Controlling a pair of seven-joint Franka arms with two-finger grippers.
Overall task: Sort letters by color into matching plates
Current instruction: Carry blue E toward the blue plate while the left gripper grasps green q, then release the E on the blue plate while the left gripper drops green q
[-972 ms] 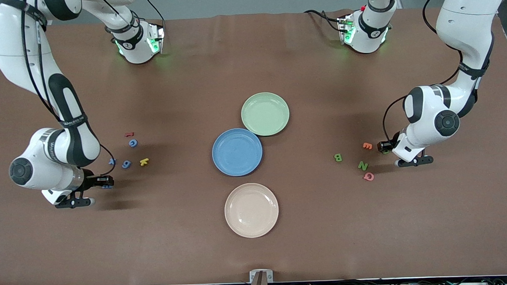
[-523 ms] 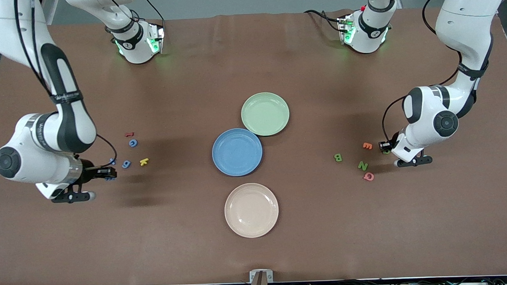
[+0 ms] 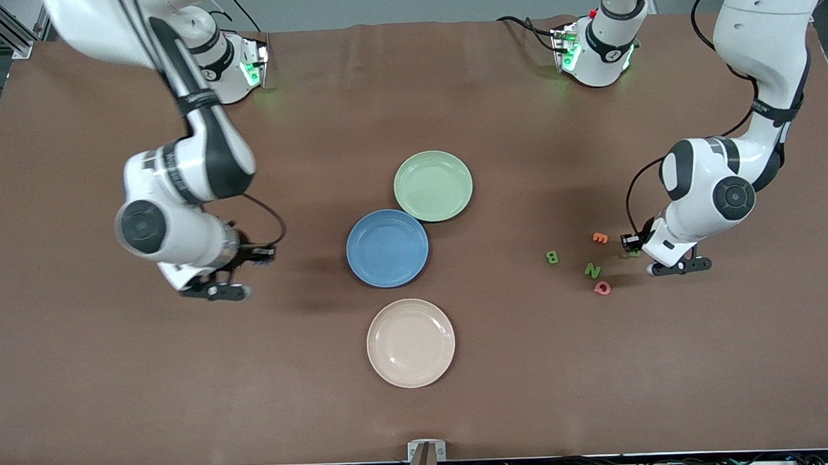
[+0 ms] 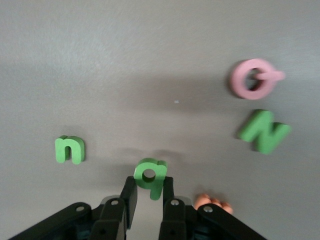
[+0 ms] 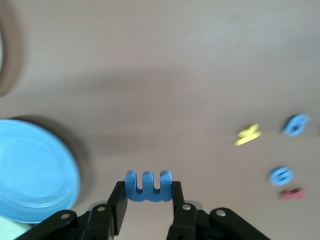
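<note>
Even overhead light, soft shadows; right wrist view motion-blurred.

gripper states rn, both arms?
Left gripper: shut on the green q, down at the table by the other green letters.
Right gripper: shut on a blue letter, in the air beside the blue plate.

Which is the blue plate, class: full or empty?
Empty: the blue plate shows only bare surface in the front view, no letters on it.
</note>
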